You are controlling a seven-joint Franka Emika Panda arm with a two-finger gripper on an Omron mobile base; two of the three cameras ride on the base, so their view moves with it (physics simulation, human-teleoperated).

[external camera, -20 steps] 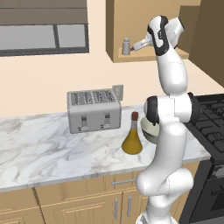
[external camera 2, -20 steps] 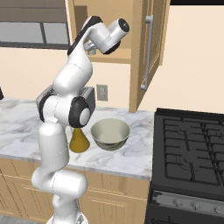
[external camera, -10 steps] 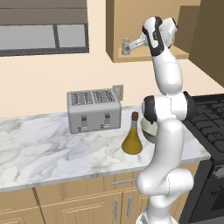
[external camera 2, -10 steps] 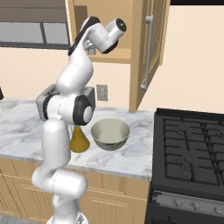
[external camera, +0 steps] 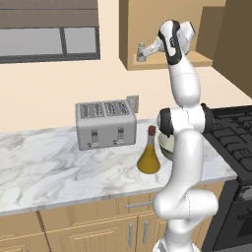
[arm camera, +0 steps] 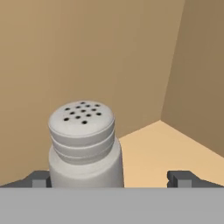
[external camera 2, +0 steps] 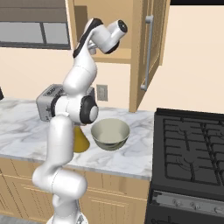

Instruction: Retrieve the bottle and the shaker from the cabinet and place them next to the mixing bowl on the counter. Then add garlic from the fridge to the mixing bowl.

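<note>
Up inside the cabinet (external camera: 162, 29), the claw (arm camera: 113, 177) is spread wide around the shaker (arm camera: 83, 142), which stands on the shelf against the left finger; no label reads on it. Below, the bottle (external camera: 148, 155) of yellow oil stands on the marble worktop (external camera: 59, 167) beside the empty mixing bowl (external camera 2: 110, 134), near a toaster (external camera: 106, 123)

You see a pale grey shaker (arm camera: 83, 146) with a dotted cap of dark holes, against the light tan cabinet (arm camera: 109, 57). The bottle (external camera: 149, 156) holds yellow oil under a reddish-brown stopper. The mixing bowl (external camera 2: 110, 134) is grey-green with a pale inside, and the counter (external camera: 59, 172) is white marble veined grey.
</note>
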